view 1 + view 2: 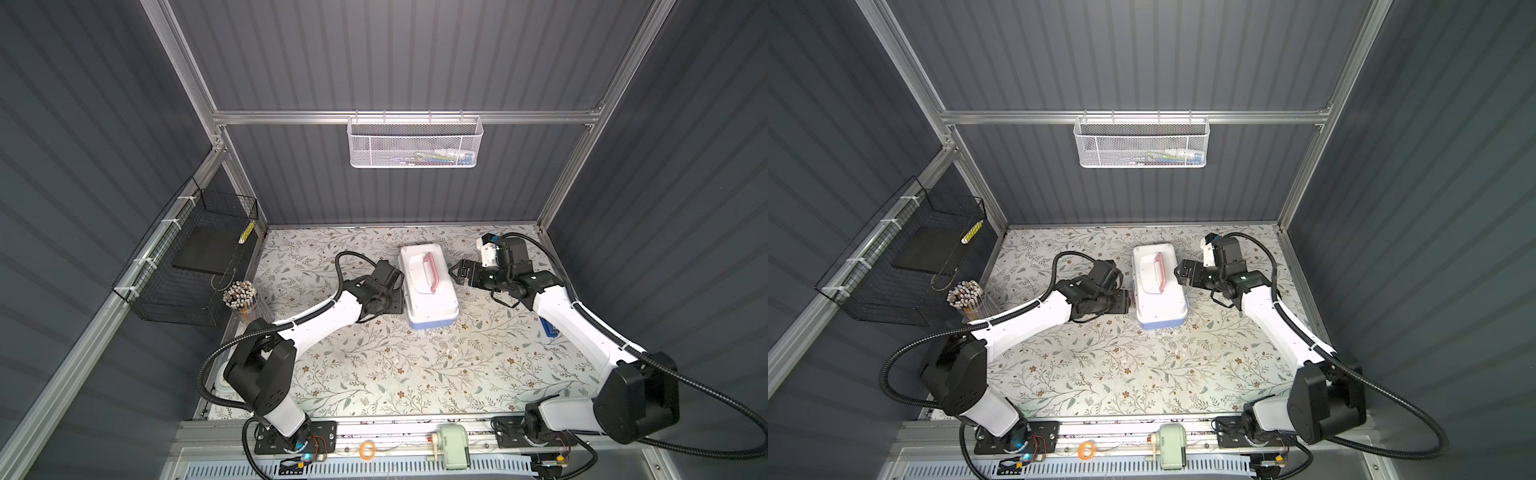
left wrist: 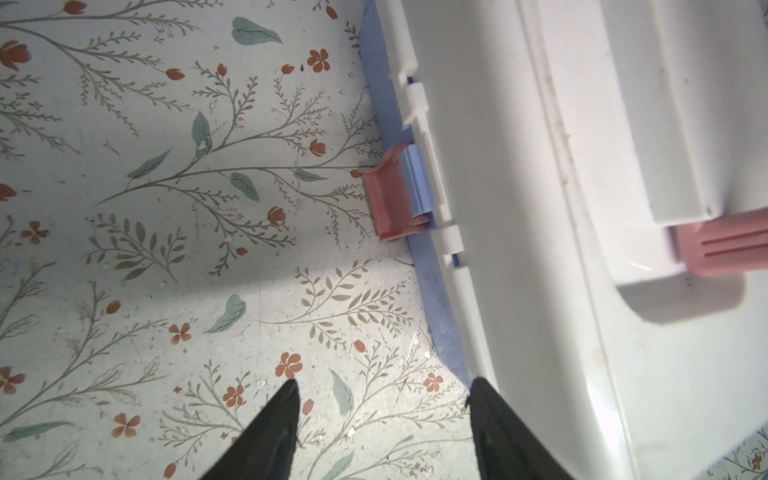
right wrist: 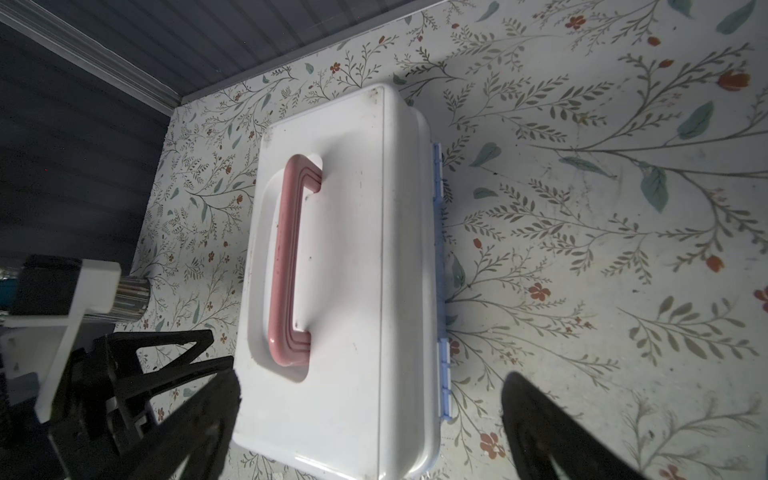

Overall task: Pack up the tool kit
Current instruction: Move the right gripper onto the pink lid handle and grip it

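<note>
A black wire basket [image 1: 187, 257] hangs on the left wall, and a cup of pencils [image 1: 241, 297] stands at the left edge of the table [image 1: 374, 374]. The left arm reaches in from the front left corner. In its wrist view the left claw [image 2: 382, 399] is partly open with only bare tabletop between its black fingertips [image 2: 286, 415]. The other fingertip is right at the long left side of the tool kit [image 1: 428, 291], and the claw holds nothing.

The tool kit sits in the middle of the table, nearer the back edge, with its white lid down on the blue base. Its pink latch [image 2: 390, 195] sticks out from the base below the lid's rim, on the side facing the left arm. The pink handle [image 3: 291, 266] stands up from the lid's recess.

Above, a white mesh basket [image 1: 415, 143] hangs on the back rail. Just beside the kit's right side, the right claw [image 1: 457, 272] is spread wide and empty. A small blue thing [image 1: 550, 328] shows by the right edge, half hidden behind the right arm.
</note>
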